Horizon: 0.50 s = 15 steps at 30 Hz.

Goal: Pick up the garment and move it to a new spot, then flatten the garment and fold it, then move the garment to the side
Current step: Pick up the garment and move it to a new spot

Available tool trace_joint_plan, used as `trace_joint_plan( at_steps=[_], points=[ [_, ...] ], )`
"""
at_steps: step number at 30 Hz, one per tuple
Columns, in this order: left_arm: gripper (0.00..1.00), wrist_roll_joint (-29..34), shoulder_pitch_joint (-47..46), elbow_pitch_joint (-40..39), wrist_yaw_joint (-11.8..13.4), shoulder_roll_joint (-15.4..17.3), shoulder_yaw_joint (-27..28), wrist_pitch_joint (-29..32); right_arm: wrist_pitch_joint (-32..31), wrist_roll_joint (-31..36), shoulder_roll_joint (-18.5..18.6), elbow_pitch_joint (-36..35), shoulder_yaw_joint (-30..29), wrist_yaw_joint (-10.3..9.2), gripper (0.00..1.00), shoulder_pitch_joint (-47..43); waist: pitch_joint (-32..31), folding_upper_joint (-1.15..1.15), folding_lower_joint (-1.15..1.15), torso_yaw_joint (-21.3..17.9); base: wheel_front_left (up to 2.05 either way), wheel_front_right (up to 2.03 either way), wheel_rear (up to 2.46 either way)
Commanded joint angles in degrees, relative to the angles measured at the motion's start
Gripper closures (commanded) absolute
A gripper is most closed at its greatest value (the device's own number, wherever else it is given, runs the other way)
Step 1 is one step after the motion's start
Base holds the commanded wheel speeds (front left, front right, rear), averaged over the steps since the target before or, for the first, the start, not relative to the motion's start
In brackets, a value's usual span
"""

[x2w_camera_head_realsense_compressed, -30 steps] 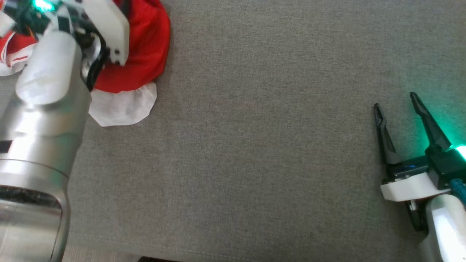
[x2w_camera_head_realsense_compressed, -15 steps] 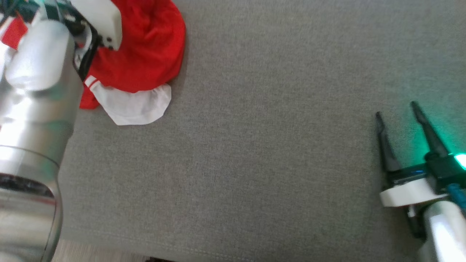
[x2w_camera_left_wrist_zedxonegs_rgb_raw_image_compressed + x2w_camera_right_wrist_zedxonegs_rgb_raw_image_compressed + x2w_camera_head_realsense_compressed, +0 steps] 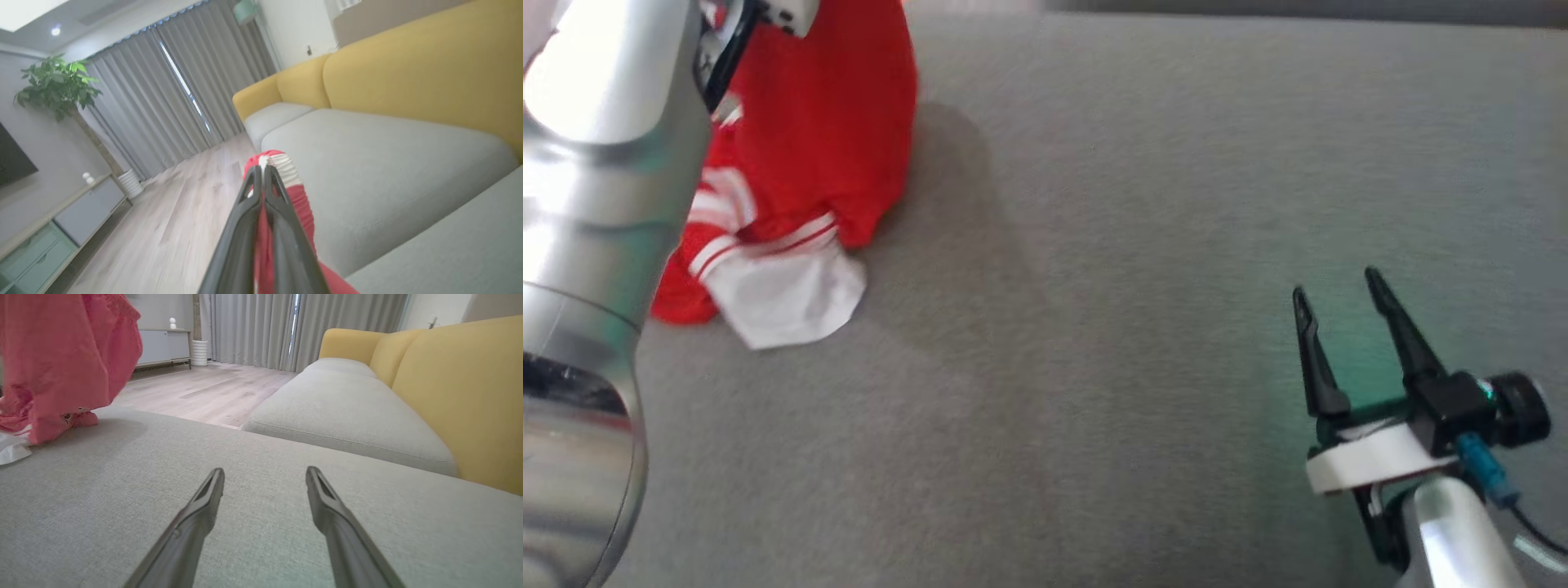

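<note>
Head view first: garment (image 3: 825,139) where?
— Red with white trim, hanging by the far edge of the grey sofa seat (image 3: 1135,245), toward its left end. Lower folds and a white piece resting on the seat there.
— Held by what?
— Left fingers (image 3: 243,237), pressed together in the left wrist view, pinching a red and white ribbed edge at the tips.
— And the right fingers (image 3: 1409,343)?
— Spread wide, nothing between them, low over the seat toward its near right, well apart from the garment. Same in the right wrist view, with a yellow backrest (image 3: 449,396) off to one side.
</note>
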State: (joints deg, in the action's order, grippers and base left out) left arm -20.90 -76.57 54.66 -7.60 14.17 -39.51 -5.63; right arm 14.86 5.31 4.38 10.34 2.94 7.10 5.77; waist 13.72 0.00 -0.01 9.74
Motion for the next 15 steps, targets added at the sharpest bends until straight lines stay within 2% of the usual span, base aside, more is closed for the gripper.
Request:
trace_joint_plan(
  at_steps=[1, 7, 11, 13, 15],
  points=[
    [1.00, -1.21, -4.66, -2.89, 0.11, 2.63, -0.28, 0.08, 0.14, -0.67, -0.56, -1.18, 1.08, 0.39, 0.00, -1.20, -5.55, 0.00, 0.01, -5.92, 0.00, 0.00, 0.00],
    [1.00, -7.47, -6.18, -6.85, 0.11, 2.18, -3.41, 1.82, 0.14, -2.20, -1.42, -2.93, 1.96, 0.39, 0.00, -2.47, -9.93, 0.00, 0.01, -14.48, 0.00, 0.00, 0.00],
    [1.00, -11.74, -6.13, -8.00, 0.11, 1.37, -3.86, 1.10, 0.14, -6.05, -1.47, -4.07, 3.53, 0.39, 0.00, -3.09, -11.50, 0.00, 0.01, -20.71, 0.00, 0.00, 0.00],
    [1.00, -15.51, -5.67, -8.96, 0.11, -0.79, -3.78, 0.48, 0.14, -8.10, -1.48, -4.92, 4.18, 0.39, 0.00, -3.40, -11.55, 0.00, 0.01, -24.13, 0.00, 0.00, 0.00],
    [1.00, -17.44, -5.14, -9.56, 0.11, -2.27, -4.21, -0.07, 0.14, -8.67, -1.49, -5.38, 4.48, 0.39, 0.00, -3.53, -11.40, 0.00, 0.01, -25.59, 0.00, 0.00, 0.00]
  ],
)
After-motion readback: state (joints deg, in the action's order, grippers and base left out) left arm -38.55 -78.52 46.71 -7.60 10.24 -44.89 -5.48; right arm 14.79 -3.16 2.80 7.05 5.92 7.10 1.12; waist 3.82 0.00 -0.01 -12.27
